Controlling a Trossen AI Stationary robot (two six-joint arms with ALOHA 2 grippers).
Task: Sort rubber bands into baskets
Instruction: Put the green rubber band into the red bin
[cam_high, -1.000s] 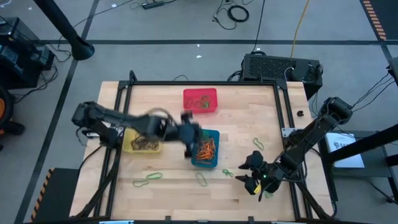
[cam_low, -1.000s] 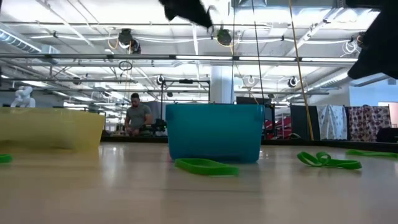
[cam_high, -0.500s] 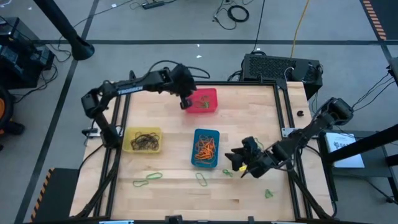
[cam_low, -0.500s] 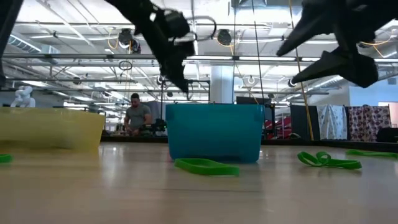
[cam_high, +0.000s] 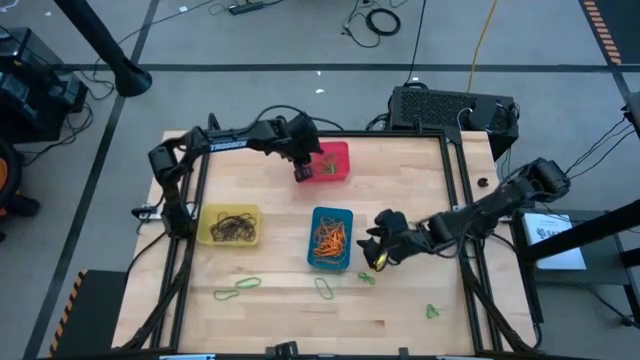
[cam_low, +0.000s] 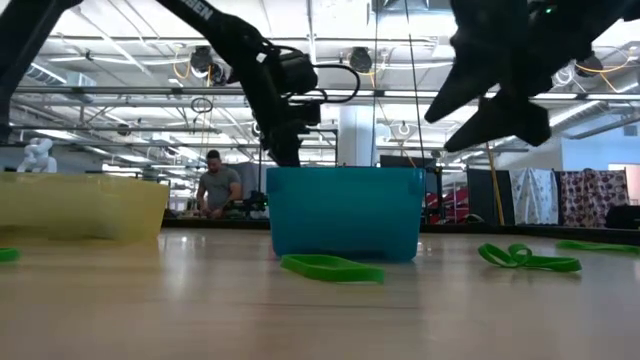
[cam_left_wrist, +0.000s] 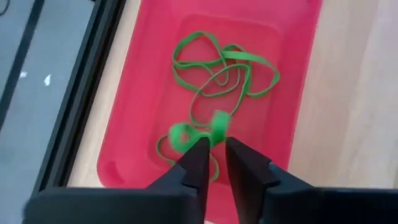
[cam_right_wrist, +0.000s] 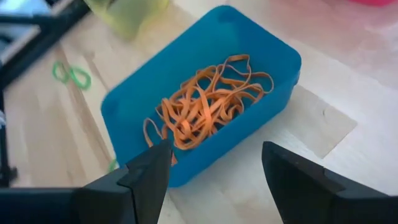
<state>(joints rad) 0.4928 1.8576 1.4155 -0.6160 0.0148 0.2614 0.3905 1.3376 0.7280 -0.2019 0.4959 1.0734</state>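
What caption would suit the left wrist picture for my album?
Left gripper over the red basket, a green rubber band at its slightly parted fingertips, more green bands lying inside.

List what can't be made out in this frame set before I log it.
- Red basket: hidden behind the blue basket in the low view.
- Falling green band: blurred in the left wrist view; whether it is clear of the left gripper is unclear.
- Yellow basket: its dark bands are tangled, too small to count.
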